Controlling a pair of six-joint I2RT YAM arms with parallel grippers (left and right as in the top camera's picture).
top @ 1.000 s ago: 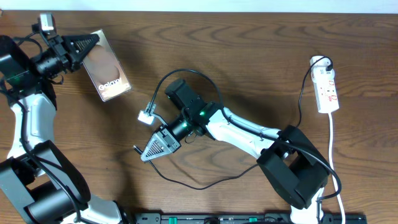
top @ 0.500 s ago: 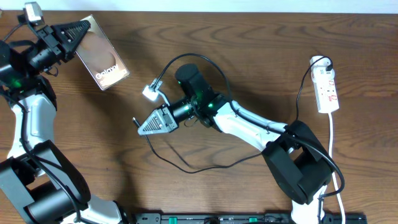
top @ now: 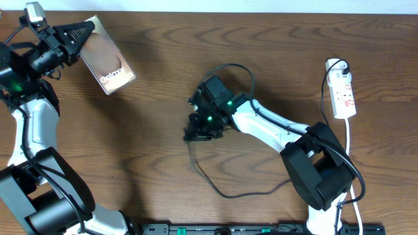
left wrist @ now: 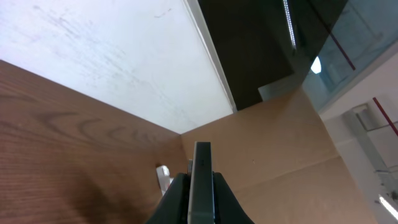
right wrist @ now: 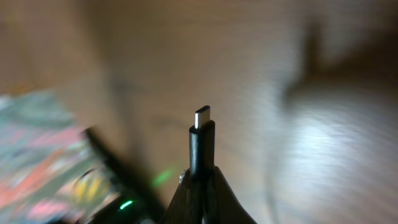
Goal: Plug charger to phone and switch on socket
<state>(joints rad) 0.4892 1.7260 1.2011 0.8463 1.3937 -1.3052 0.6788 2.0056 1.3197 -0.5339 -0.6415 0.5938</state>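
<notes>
Sensibly, the right gripper [right wrist: 200, 186] was pinched shut on the stiff plug tip [right wrist: 202, 140] of the limp thin black charger cable [top: 225, 195] — the left gripper [left wrist: 200, 182] clamped the glossy, probably slick grey-brown phone slab [top: 108, 65] edgewise.

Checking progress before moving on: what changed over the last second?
The right hand, shut on the charger, swung rightward and turned its wrist over. The left hand shifted the phone slightly toward the far-left corner. The socket stayed put; both grips held.
</notes>
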